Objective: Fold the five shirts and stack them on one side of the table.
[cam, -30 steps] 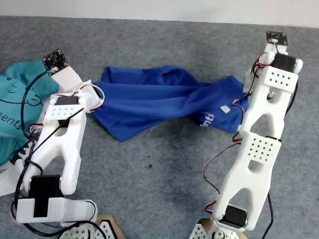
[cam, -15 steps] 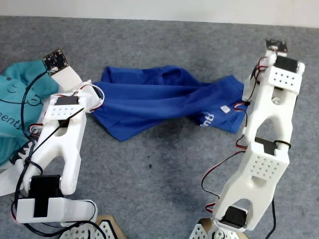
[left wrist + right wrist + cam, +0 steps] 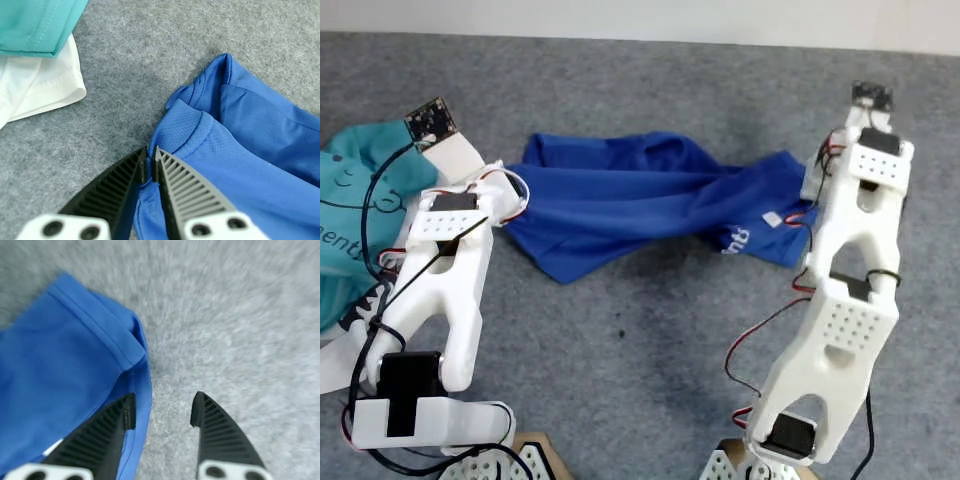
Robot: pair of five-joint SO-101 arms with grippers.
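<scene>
Already done: little, by my reading. A teal shirt [image 3: 350, 215] lies on top of a white shirt [image 3: 35, 87] at the table's left edge, and I cannot tell whether either is properly folded.
Step in hand: the blue shirt [image 3: 640, 200], which lies rumpled and twisted across the far middle of the table [image 3: 650, 350], not yet folded.
Left gripper [image 3: 149, 162]: its jaws are pinched almost together on a fold at the blue shirt's left end, near the teal shirt.
Right gripper [image 3: 162, 412]: its jaws stand apart at the blue shirt's right end, one over the hem and the other over bare table, holding nothing.
Left to do: probably take hold of the right end, pull the blue shirt flat, fold it and carry it to the pile at the left edge. The task names five shirts, so more folding should follow.
Shirts counted: three, one blue, one teal and one white.
Arms counted: two, each with one gripper.
</scene>
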